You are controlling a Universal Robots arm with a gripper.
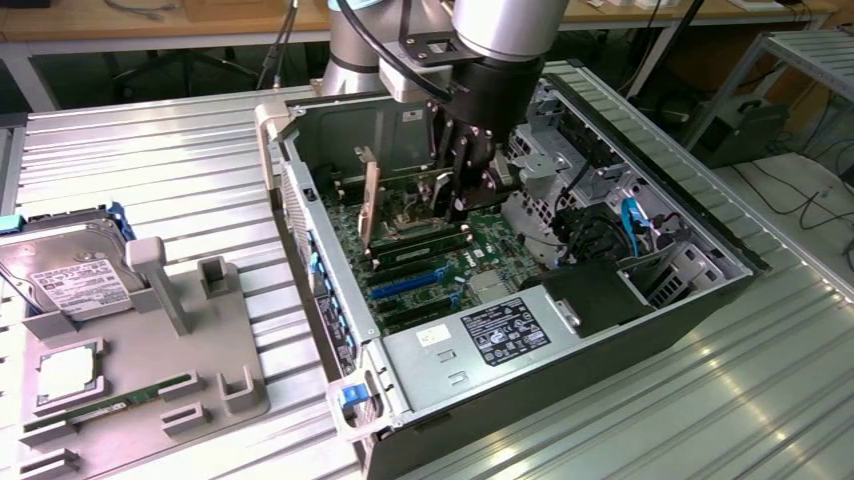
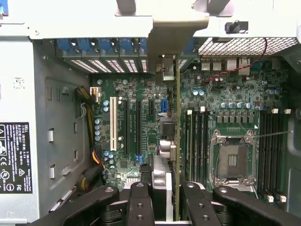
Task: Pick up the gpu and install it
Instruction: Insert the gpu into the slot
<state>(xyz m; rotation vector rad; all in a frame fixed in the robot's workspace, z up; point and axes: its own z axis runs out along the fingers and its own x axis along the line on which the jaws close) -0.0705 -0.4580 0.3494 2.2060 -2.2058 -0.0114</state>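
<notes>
Green circuit card with a black fan block and a silver end bracket, the gpu (image 2: 178,141) stands on edge inside the open black-and-silver computer case (image 1: 667,165). It is over the green motherboard (image 2: 225,94), with its bracket toward the case's rear wall of slot openings. The black two-fingered gripper (image 2: 166,186) reaches down into the case, its jaws closed against the card's two faces at the end away from the bracket. At one end of the case, a silver power supply box (image 1: 454,360) carries a black label (image 1: 501,330) (white print and certification marks, too small to read). Outside the case, to the exterior view's left of it, a silver hard drive (image 1: 67,280) with a white label lies on a grey moulded fixture (image 1: 174,340); its writing cannot be read either.
</notes>
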